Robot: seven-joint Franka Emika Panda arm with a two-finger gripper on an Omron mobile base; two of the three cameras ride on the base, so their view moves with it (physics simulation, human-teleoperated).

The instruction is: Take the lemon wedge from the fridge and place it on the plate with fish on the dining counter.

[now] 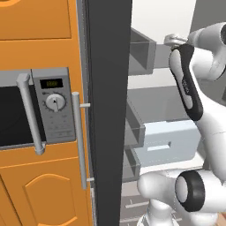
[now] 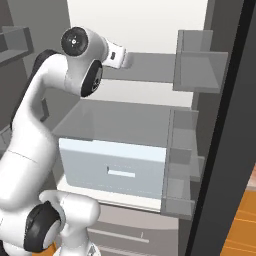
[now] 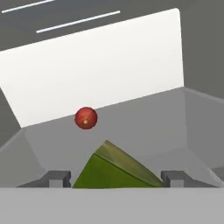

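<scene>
Claw spread wide around the lemon wedge on a fridge shelf.

Low in the hand view: gripper point(image 3: 115, 178) with jaws set apart, one dark tip at each side, lemon wedge point(image 3: 114, 168) lying between them at bottom centre, no contact visible on either side. Just beyond, above and left of the wedge, a small round red fruit point(image 3: 85, 118) on the grey shelf floor. Farther back, the white rear wall of the fridge point(image 2: 145, 20), upper centre of the right base view.
</scene>
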